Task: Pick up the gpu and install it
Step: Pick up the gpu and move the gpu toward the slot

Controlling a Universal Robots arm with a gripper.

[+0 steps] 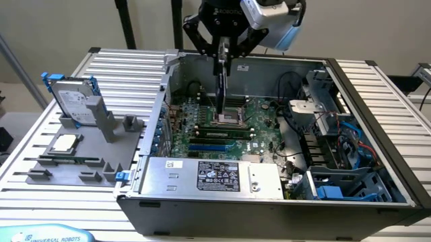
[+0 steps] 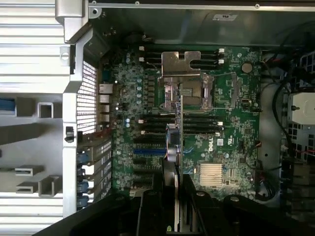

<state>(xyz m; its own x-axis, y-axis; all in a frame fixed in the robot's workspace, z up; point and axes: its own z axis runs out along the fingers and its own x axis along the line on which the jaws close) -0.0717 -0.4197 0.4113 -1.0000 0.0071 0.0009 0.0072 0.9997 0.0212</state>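
Over the motherboard (image 1: pixel 261 115), the end effector (image 1: pixel 222 53) pinched the gpu (image 1: pixel 220 88) edge-down. Judged: clean seating needed its edge parallel to the blue slot (image 1: pixel 212 147).

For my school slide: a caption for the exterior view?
The pincer holds the gpu upright over the motherboard.

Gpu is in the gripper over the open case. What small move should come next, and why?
Probably carry the gpu across toward the blue slot before any lowering. The gripper holds it on end, hanging over the CPU socket and not yet above that slot.
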